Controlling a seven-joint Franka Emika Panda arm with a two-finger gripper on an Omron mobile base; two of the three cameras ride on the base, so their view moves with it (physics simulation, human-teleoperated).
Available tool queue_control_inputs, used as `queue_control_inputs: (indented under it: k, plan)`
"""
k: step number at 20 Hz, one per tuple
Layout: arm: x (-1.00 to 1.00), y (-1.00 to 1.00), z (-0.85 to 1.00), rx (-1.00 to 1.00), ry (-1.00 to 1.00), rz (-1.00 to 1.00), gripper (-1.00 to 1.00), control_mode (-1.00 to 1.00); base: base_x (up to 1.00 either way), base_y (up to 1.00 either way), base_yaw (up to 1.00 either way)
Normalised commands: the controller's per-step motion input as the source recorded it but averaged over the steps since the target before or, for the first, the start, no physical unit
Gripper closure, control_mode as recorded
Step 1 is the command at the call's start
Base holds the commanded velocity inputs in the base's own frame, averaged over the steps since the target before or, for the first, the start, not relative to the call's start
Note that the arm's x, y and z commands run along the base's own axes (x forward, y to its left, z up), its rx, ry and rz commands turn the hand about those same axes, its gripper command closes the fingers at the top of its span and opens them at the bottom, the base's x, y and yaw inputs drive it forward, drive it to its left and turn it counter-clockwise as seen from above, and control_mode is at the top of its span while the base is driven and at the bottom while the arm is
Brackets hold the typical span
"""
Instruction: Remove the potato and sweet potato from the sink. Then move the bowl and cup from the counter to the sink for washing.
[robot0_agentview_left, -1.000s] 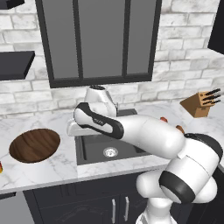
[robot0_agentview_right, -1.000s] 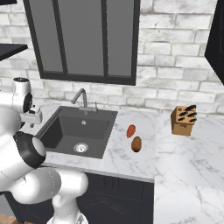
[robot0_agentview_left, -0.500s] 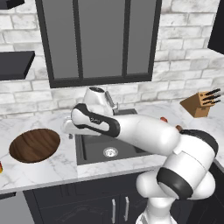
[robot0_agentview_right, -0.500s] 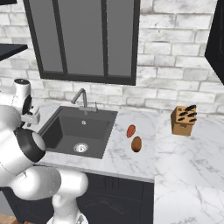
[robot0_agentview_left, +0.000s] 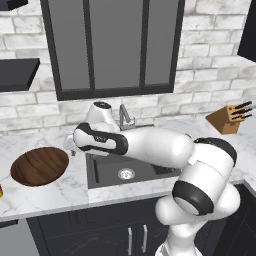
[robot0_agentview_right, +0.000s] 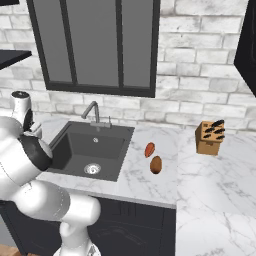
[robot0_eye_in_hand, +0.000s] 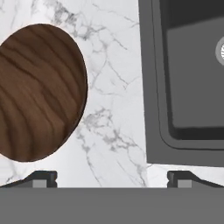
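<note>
White brick wall with a dark-framed window (robot0_agentview_left: 115, 45) behind; counter (robot0_agentview_right: 210, 185) is white marble with grey veins over dark cabinets (robot0_agentview_left: 100, 232). Sink (robot0_agentview_right: 70, 150), dark grey square basin, set into counter, round silver drain (robot0_agentview_left: 126, 173) in its floor, slim faucet (robot0_agentview_right: 92, 111) at its back edge. Nothing lying in the basin as far as seen. Bowl (robot0_agentview_left: 39, 166), dark wood, wide and shallow, sits on counter left of sink, apart from the rim; hand view shows its grain and a strip of marble between it and the sink edge. Knife block (robot0_agentview_right: 208, 138) on counter, well right of sink. Gripper (robot0_eye_in_hand: 112, 177) hangs over the marble strip between bowl and sink, fingers spread wide, holding nothing. Potato (robot0_agentview_right: 156, 164) and sweet potato (robot0_agentview_right: 149, 149) lie on counter just right of sink, close together, sweet potato nearer the wall.
</note>
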Motion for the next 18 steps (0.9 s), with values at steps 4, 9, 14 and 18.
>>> queue_control_inputs:
  k: [4, 9, 14, 18]
  plan:
    - [0.3, 0.17, -0.12, 0.0, 0.06, -0.04, -1.0, -1.0, 0.0, 0.0, 0.0]
    - [0.28, 0.16, -0.18, 0.0, 0.1, -0.02, -1.0, -1.0, 0.0, 0.0, 0.0]
    - [0.24, 0.19, -0.2, -0.01, 0.11, 0.0, -1.0, -1.0, 0.0, 0.0, 0.0]
    - [0.18, 0.25, -0.16, -0.03, 0.05, 0.0, -1.0, -1.0, 0.0, 0.0, 0.0]
